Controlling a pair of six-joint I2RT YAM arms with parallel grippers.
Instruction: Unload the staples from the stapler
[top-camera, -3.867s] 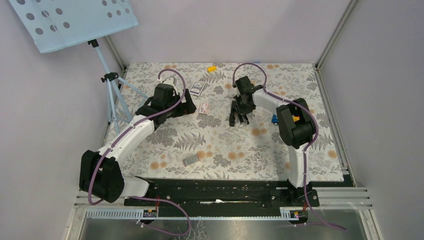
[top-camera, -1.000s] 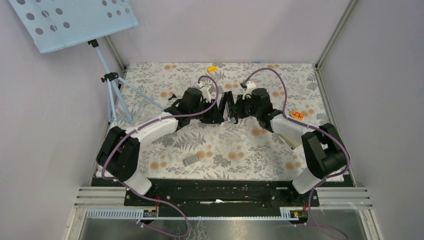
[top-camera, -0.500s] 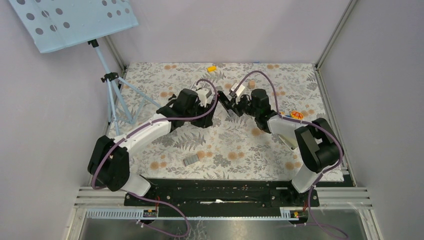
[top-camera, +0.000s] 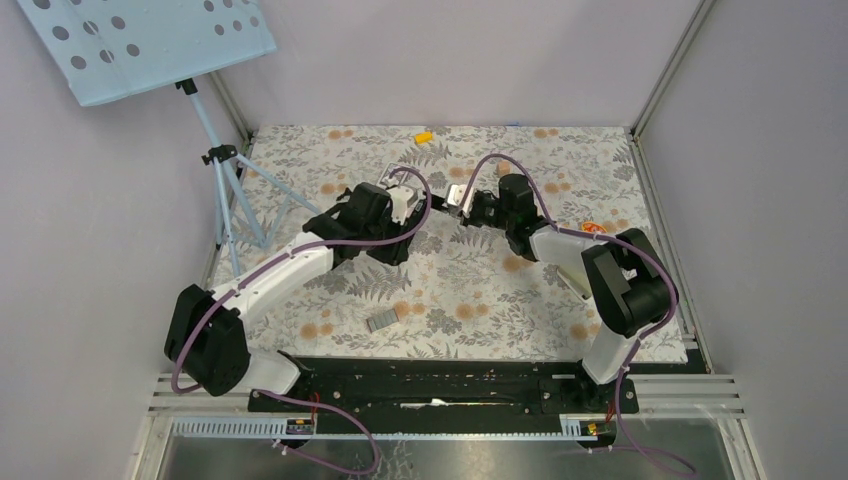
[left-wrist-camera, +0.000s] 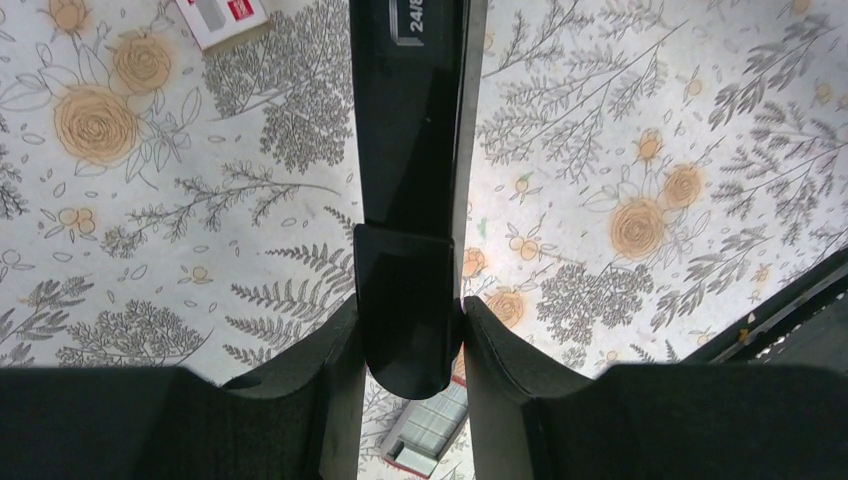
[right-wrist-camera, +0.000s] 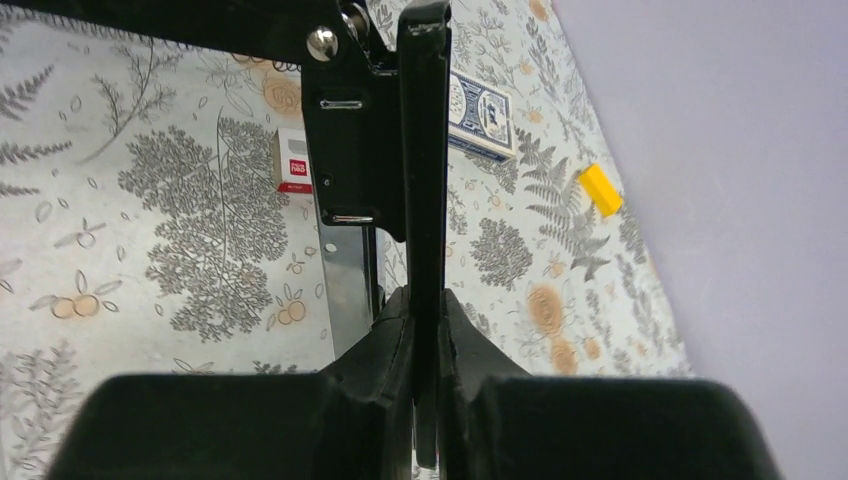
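The black stapler (top-camera: 455, 200) is held above the middle back of the table, between both grippers. My left gripper (top-camera: 415, 220) is shut on one wide black arm of the stapler (left-wrist-camera: 410, 150), whose rounded end sits between the fingers (left-wrist-camera: 408, 340). My right gripper (right-wrist-camera: 427, 320) is shut on the thin edge of the other arm (right-wrist-camera: 423, 150). Beside it a silver rail (right-wrist-camera: 345, 290) shows, and the hinge is at the far end. A grey block of staples (top-camera: 382, 320) lies on the table near the front, also seen under the left fingers (left-wrist-camera: 430, 430).
A red-and-white box (right-wrist-camera: 293, 160) and a blue patterned box (right-wrist-camera: 478, 115) lie on the floral cloth behind the stapler. A yellow block (top-camera: 424, 136) sits at the back edge. A music-stand tripod (top-camera: 225, 190) stands at the left, and a small orange-red thing (top-camera: 592, 229) lies at the right.
Both grippers keep their hold on the stapler. Over the last second the pair has shifted left, and the left arm has drawn back to the left.
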